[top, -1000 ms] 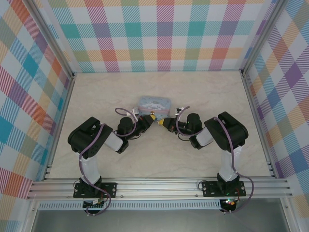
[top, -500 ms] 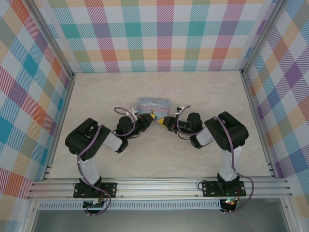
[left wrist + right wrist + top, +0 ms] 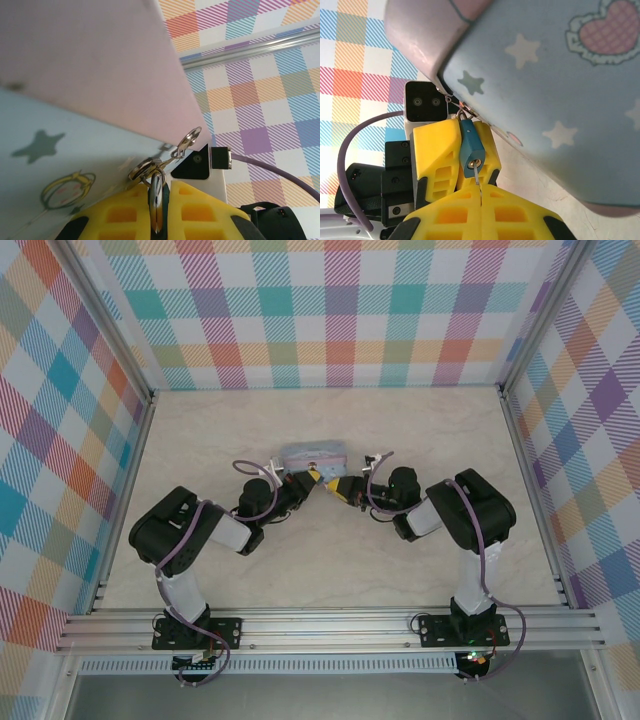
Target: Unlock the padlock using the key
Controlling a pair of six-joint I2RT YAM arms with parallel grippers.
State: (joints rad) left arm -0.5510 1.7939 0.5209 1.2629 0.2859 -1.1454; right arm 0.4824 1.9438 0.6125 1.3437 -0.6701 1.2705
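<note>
No legible text, brand, number or sign. The pale-blue printed metal tin box carries pictures only: stars and a pink quilted heart in the right wrist view. Any lettering is too blurred to read.

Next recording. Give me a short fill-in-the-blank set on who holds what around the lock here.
1. The right end effector pinches the thin ____.
2. The left end effector grips the ____ padlock.
3. The tin beside the padlock is printed with hearts and ____.
Missing words: key; blue; stars.
</note>
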